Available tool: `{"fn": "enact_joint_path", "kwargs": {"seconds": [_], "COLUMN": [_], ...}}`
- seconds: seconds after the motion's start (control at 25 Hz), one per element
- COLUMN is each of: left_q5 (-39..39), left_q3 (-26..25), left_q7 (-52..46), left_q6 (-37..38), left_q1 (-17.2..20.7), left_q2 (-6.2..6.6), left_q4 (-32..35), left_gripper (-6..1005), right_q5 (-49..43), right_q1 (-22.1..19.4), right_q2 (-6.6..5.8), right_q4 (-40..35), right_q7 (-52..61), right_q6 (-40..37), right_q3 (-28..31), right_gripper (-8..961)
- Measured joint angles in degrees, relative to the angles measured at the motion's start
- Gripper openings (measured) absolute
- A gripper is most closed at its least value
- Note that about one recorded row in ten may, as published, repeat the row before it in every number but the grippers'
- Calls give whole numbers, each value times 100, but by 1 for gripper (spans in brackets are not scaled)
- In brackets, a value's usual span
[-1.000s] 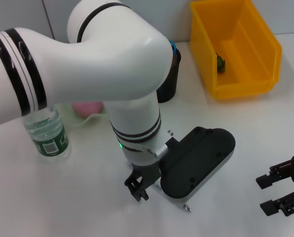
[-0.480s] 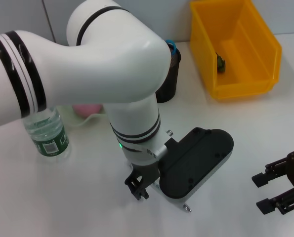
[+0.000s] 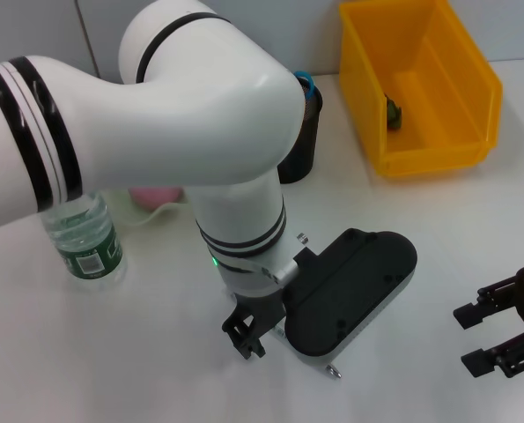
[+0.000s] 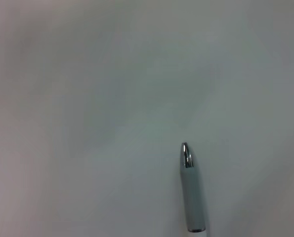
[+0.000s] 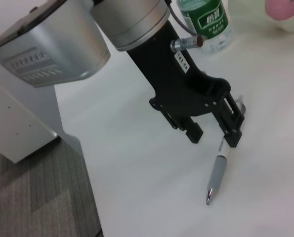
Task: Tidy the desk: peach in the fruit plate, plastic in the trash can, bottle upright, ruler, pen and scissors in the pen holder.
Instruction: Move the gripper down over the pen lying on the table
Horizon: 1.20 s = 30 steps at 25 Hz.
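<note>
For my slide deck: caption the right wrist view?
Left tool poised over a grey pen on the white desk.

A grey pen (image 5: pixel 217 174) with a silver tip is seen lying flat on the white desk (image 3: pixel 438 229); its middle is hidden under the left gripper (image 5: pixel 212 137). A clear bottle (image 3: pixel 83 236) with a green label is found upright, left of that gripper. A pink peach (image 3: pixel 156 193) is seen beyond the bottle, partly hidden. The black pen holder (image 3: pixel 301 141) is placed further back, with blue handles (image 3: pixel 307 83) showing at its rim. The yellow bin (image 3: pixel 417 84) is set right of the holder.
</note>
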Motion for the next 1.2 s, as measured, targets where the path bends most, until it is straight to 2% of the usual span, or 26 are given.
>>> {"fn": "enact_joint_path", "kwargs": {"seconds": [0.48,0.8,1.2], "left_q5": [-67,-78,-43], "left_q3": [0,0,-4], "left_q7": [-155,-170,-160], "left_q6": [75,57,60], "left_q1": [23,59,57], "left_q2": [0,0,0], "left_q4": [49,1,-22], "left_gripper": [620,619,601], "right_q5": [160,245,264], "right_q1": [-3,31,116], "right_q2": [97,100,100], "right_q4": [-431,-831,-886], "right_q7": [-330,-331,-345], "right_q6": [-10,-64,-44], "right_q3": [39,39,-2], "right_gripper": [751,750,749]}}
